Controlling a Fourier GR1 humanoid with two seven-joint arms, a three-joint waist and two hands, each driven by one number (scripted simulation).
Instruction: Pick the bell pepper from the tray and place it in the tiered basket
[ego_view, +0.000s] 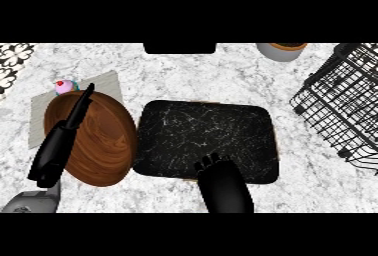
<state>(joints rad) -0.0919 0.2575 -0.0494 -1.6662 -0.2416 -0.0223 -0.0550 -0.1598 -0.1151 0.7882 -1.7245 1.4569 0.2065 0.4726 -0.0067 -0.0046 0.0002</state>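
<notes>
The black marbled tray (214, 130) lies in the middle of the counter. No bell pepper shows on it or anywhere else. My right hand (221, 182) comes in from the lower edge and hangs over the tray's front rim; whatever is under it is hidden. The black wire tiered basket (343, 105) stands at the right edge, well apart from that hand. At the left, my left hand (63, 135) lies over a wooden plate with its fingers straight, pointing away from me, holding nothing.
The brown wooden plate (103, 145) rests on a grey cloth (107, 82) left of the tray. A pink cupcake (66, 86) sits at the plate's far edge. A grey pot (280, 51) and a black object (179, 48) stand at the back.
</notes>
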